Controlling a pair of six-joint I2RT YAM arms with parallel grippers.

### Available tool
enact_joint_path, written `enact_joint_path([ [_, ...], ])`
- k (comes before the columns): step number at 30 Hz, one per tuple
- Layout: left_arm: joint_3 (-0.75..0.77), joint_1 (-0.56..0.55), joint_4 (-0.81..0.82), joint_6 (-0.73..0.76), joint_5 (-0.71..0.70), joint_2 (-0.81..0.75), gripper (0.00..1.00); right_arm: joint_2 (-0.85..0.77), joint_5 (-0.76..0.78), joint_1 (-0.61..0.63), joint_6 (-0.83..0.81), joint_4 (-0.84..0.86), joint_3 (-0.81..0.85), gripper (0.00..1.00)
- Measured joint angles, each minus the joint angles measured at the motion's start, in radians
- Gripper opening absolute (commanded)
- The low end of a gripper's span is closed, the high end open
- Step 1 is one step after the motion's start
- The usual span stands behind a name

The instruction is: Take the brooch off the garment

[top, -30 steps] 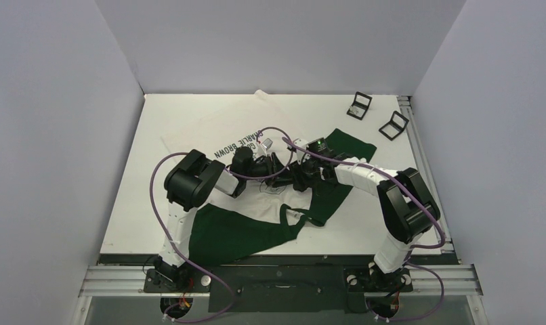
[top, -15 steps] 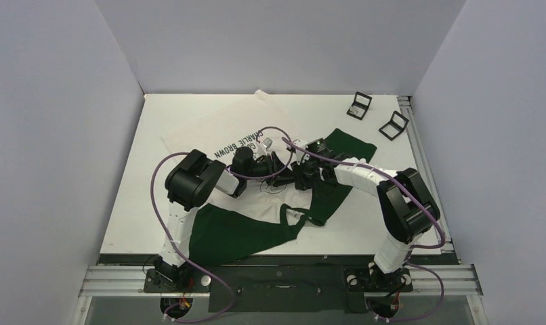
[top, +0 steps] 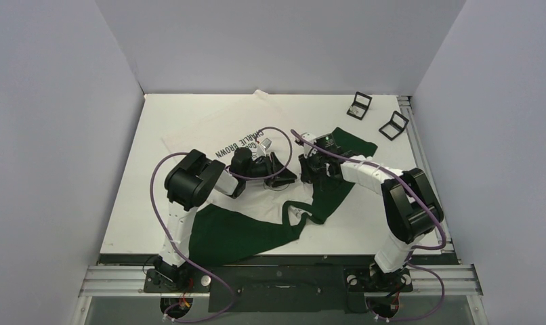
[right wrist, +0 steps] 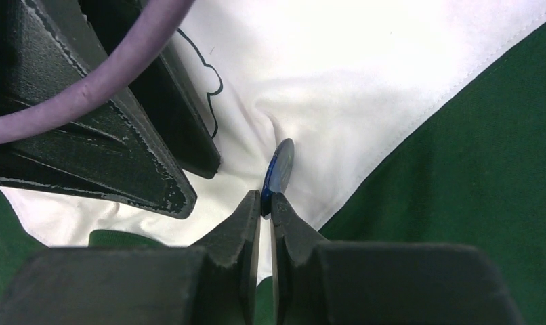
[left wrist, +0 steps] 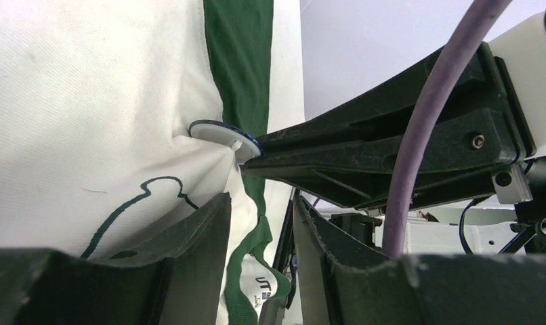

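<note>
The garment, a white T-shirt with dark green sleeves, lies spread on the table. The brooch, a small white disc with a blue rim, is pinned near the green sleeve seam and also shows in the left wrist view. My right gripper is shut on the brooch's edge, and the cloth puckers toward it. My left gripper sits right beside it, part open at a fold of the white cloth next to the green collar. From above the two grippers meet tip to tip, hiding the brooch.
Two small open black boxes stand at the back right of the table. Purple cables arch over both wrists. Grey walls close the table on the left, back and right.
My right gripper has pulled back to the right and slightly away, closing on the brooch, and the cloth is drawn tighter. The left gripper has stayed in place.
</note>
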Motion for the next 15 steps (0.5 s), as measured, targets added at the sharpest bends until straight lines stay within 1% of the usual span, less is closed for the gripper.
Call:
enact_joint_path([
  [2, -0.001, 0.002, 0.000, 0.003, 0.000, 0.000, 0.36, 0.000, -0.001, -0.004, 0.000, 0.003, 0.000, 0.00],
  [9, -0.026, 0.020, -0.012, 0.031, 0.000, -0.001, 0.34, -0.006, -0.040, -0.028, 0.000, 0.011, -0.012, 0.00],
  [15, -0.049, 0.034, -0.066, 0.083, 0.000, -0.019, 0.31, -0.017, -0.104, -0.042, 0.000, 0.034, -0.044, 0.00],
])
